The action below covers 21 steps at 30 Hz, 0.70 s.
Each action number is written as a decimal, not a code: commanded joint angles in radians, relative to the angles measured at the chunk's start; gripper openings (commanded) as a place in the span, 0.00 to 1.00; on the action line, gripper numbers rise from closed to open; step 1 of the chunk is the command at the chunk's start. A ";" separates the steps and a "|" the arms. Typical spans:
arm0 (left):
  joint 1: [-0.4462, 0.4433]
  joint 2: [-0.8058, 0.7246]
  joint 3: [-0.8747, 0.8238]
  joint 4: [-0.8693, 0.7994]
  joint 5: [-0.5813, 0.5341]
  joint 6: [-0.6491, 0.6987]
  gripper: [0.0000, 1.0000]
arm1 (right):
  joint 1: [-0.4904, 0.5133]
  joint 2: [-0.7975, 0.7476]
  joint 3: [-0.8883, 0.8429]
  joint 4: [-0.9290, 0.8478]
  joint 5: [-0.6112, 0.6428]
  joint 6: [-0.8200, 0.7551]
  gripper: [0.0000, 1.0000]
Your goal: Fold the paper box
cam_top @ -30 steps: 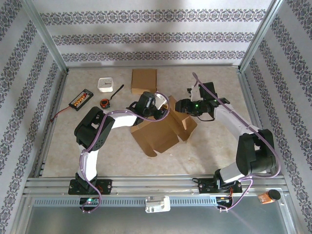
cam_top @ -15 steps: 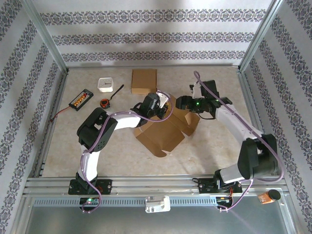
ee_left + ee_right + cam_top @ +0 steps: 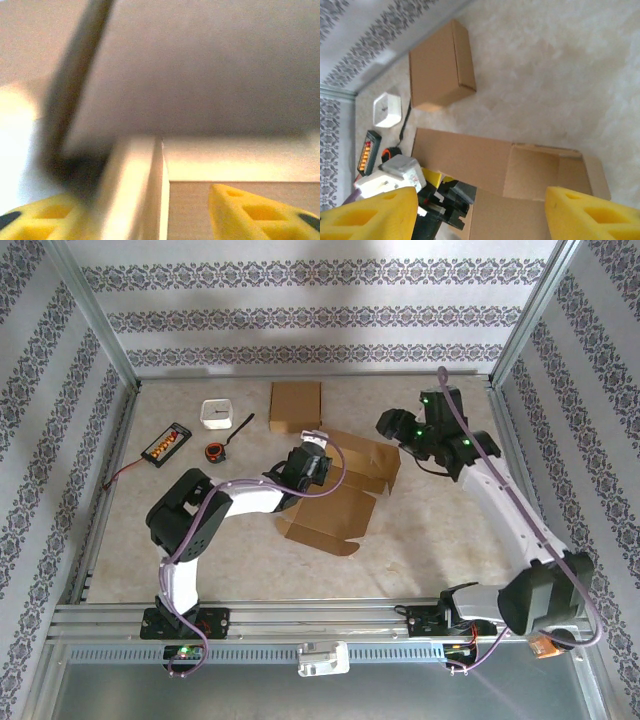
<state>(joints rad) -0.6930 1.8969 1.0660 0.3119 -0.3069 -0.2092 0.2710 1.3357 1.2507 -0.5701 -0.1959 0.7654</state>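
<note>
Your left pincer (image 3: 436,177) stands open at the far-left edge of the paper box (image 3: 335,505). On the left wrist camera its yellow fingers (image 3: 252,212) sit apart with a thin cardboard edge running between them and a clear gap on one side. That view is blurred, so you cannot tell whether the other finger touches the card. Your right pincer (image 3: 388,426) hangs above the box's far-right end, jaws spread wide with nothing between them.

The box lies opened out, with walls standing up at its far end, around the middle of the bench (image 3: 450,540), a little toward the far edge. Its long axis runs on a slant, from the near-left side toward the far-right corner, with small tabs along its near end. From above you get that whole outline. The right wrist camera adds the creases and the recessed panel at the far-right end. It also gives you a second, closed box (image 3: 440,65) lying apart near the far edge.
</note>
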 commanded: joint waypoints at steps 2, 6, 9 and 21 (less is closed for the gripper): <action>-0.014 -0.174 -0.006 -0.160 0.078 -0.142 0.69 | 0.061 0.059 0.100 -0.128 0.071 0.032 0.69; -0.005 -0.286 0.008 -0.350 0.139 -0.255 0.70 | 0.080 0.084 0.103 -0.146 0.161 0.039 0.69; 0.051 -0.341 0.035 -0.445 0.238 -0.328 0.69 | 0.080 0.102 0.090 -0.140 0.176 0.055 0.69; 0.249 -0.142 0.334 -0.540 0.642 -0.364 0.84 | 0.088 0.186 0.028 -0.020 0.081 0.142 0.64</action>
<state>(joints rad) -0.4427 1.7111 1.3411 -0.1551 0.2386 -0.5591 0.3496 1.5146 1.2972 -0.6357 -0.0986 0.8707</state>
